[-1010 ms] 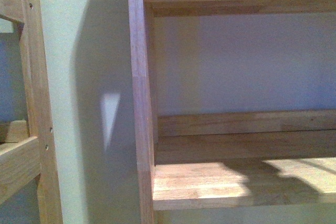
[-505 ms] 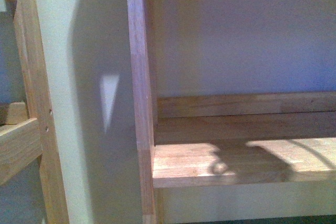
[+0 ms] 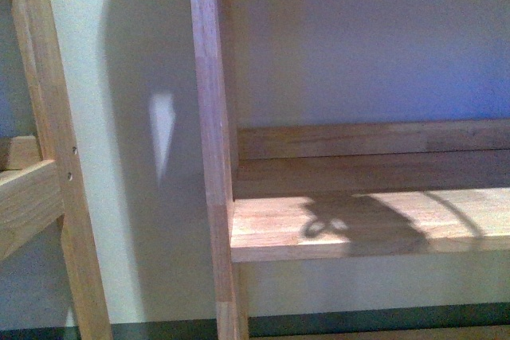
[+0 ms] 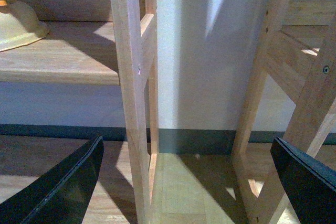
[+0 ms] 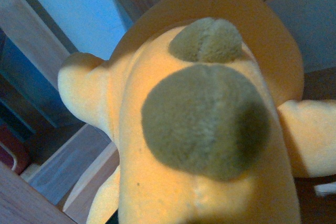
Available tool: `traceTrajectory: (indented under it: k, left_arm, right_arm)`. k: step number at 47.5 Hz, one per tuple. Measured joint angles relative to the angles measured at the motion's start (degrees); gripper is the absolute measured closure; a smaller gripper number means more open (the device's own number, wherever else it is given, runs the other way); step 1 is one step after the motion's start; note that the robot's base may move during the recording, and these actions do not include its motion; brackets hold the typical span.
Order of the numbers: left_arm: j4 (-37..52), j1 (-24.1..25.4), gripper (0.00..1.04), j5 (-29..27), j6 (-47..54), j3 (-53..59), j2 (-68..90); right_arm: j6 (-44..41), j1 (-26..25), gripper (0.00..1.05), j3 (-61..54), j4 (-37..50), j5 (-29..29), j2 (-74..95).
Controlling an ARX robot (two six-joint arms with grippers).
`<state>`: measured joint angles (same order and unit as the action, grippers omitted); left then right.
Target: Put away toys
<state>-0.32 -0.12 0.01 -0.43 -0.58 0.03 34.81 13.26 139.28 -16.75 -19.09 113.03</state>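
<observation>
Carrying plush toy toward shelf | toy filling right wrist view, right jaws hidden, cannot tell grip | left jaws spread, empty | next: setting toy on shelf board at 3 o'clock

- the toy is a soft orange-yellow plush animal, seen only in the right wrist view, where it fills most of the frame.
- two rounded olive-brown patches sit on its body; stubby pale limbs stick out at both sides.
</observation>
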Motion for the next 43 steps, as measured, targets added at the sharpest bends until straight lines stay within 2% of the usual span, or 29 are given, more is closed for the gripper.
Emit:
traceTrajectory:
  k: [20, 30, 36, 43]
  left_arm:
    - [0.0, 0.0, 0.06, 0.0, 0.0, 0.0, 0.02]
    - [0.0, 0.0, 0.06, 0.0, 0.0, 0.0, 0.02]
    - [0.0, 0.0, 0.06, 0.0, 0.0, 0.0, 0.02]
    - [0.0, 0.0, 0.06, 0.0, 0.0, 0.0, 0.0]
  right_arm:
    - [2.03, 1.22, 0.84, -6.45, 5.01, 0.2, -2.12]
    - [1.11, 1.57, 0.46, -9.27, 6.88, 1.75, -3.34]
    - [0.44, 1.49, 0.32, -10.58, 7.8, 2.36, -4.04]
    - [-2.16, 1.14, 0.08, -12.63, 9.18, 2.34, -5.77]
